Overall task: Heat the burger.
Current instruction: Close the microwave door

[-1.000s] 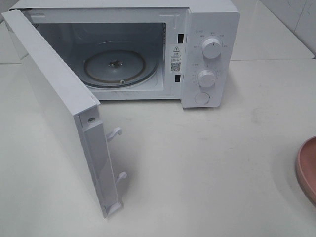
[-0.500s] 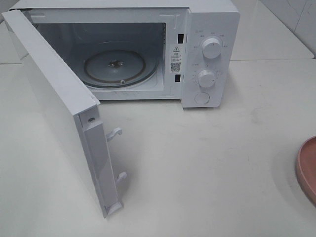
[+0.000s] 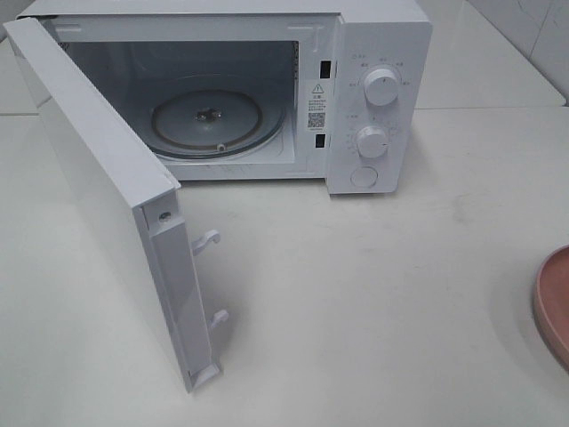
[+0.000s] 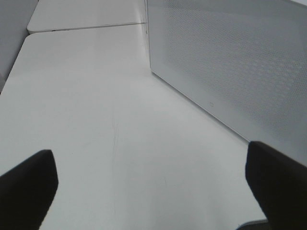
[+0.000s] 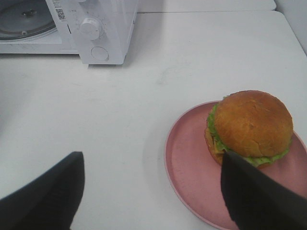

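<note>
We find both jaws apart and empty: left gripper [image 4: 153, 191] beside the door, right gripper [image 5: 153, 191] above the table [image 3: 373, 285]. The microwave [image 3: 373, 53] stands far left, door [image 3: 98, 178] swung open, glass turntable [image 3: 206, 124] bare. The burger [image 5: 250, 127] sits on the pink plate [image 5: 189, 158], near right.

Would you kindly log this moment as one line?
white microwave door: open | glass turntable: empty | golden-bun burger: on pink round plate | both grippers: open
</note>
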Controlling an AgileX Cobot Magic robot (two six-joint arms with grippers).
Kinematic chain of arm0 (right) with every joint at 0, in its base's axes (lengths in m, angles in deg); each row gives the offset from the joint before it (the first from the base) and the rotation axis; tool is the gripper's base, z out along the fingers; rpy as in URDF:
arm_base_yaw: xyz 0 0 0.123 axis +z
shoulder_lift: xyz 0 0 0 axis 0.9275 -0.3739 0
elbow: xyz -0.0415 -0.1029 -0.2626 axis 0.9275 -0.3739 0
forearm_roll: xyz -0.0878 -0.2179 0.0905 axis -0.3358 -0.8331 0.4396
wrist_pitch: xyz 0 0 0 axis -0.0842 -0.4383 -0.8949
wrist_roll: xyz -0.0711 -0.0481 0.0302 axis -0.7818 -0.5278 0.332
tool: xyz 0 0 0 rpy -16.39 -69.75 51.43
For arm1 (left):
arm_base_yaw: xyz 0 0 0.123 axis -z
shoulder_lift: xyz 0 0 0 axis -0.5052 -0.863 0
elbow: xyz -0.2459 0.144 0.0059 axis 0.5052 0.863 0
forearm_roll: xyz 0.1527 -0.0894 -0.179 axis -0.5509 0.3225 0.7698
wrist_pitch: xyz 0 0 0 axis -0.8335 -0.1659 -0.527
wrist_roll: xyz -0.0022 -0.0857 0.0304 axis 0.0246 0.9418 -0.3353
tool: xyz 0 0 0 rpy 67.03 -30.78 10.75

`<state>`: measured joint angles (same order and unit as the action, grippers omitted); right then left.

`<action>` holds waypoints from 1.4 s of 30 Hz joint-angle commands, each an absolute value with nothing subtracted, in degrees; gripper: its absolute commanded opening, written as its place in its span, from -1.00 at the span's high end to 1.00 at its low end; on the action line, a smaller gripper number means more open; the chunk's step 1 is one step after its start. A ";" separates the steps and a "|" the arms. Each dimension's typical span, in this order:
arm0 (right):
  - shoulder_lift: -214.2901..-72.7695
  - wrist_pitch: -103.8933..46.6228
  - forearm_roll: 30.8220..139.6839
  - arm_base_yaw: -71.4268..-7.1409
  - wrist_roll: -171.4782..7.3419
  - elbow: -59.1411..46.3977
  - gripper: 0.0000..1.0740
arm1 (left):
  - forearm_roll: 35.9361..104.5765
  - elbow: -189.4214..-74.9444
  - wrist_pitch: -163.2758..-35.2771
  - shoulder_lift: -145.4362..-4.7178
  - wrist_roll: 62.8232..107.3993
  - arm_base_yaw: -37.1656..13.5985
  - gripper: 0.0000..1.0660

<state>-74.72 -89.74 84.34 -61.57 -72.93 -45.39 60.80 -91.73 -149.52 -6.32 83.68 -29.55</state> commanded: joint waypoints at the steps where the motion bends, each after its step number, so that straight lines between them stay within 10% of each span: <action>1: -73.00 -89.11 84.45 -62.09 -73.39 -45.50 -0.41 | 61.03 -91.62 -149.41 -6.04 83.97 -29.77 -0.89; 42: -73.00 -89.11 84.45 -62.03 -73.39 -45.50 -0.41 | 61.26 -91.62 -149.41 -5.98 83.97 -29.77 -0.89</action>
<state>-74.72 -89.74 84.34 -61.57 -72.93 -45.39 60.80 -91.73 -149.52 -6.32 83.68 -29.55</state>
